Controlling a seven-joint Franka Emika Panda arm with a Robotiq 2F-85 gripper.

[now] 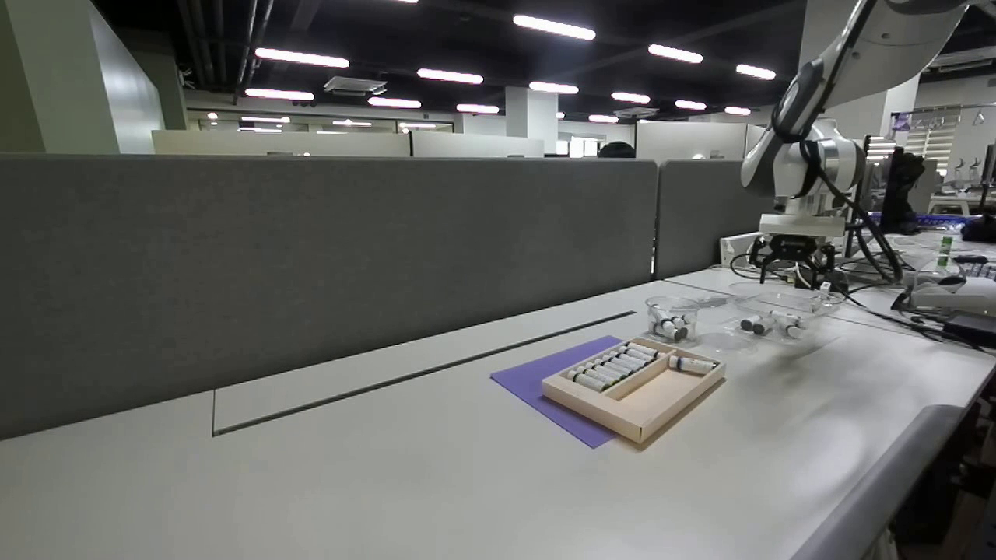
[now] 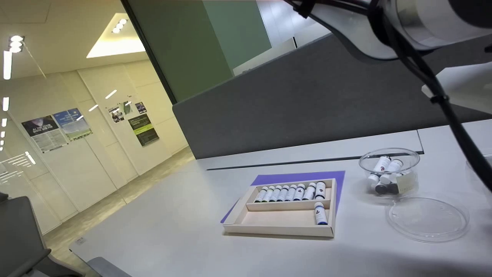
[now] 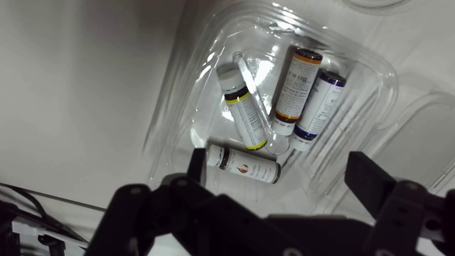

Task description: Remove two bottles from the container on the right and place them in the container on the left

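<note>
A clear rectangular tray [image 3: 385, 80] holds several white-labelled bottles lying down in the wrist view. One has yellow bands [image 3: 247, 122], one orange bands [image 3: 298, 89], one blue bands [image 3: 321, 105]. A white-labelled bottle [image 3: 252, 166] lies nearest my jaws. My gripper [image 3: 277, 161] is open and empty above the tray; it also shows in an exterior view [image 1: 794, 272]. A wooden box [image 2: 276, 230] left of it holds a row of bottles in its back compartment. One bottle [image 2: 320, 214] lies at the right end of its front compartment. The box also shows in an exterior view [image 1: 587, 404].
A round clear cup [image 2: 409, 184] with several bottles stands between box and tray, also in an exterior view [image 1: 652, 315]. A clear lid [image 2: 428, 219] lies beside it. A purple sheet [image 1: 537, 385] lies under the box. A clear spoon-like stick [image 3: 254, 90] lies in the tray. A grey partition [image 1: 334, 272] runs behind.
</note>
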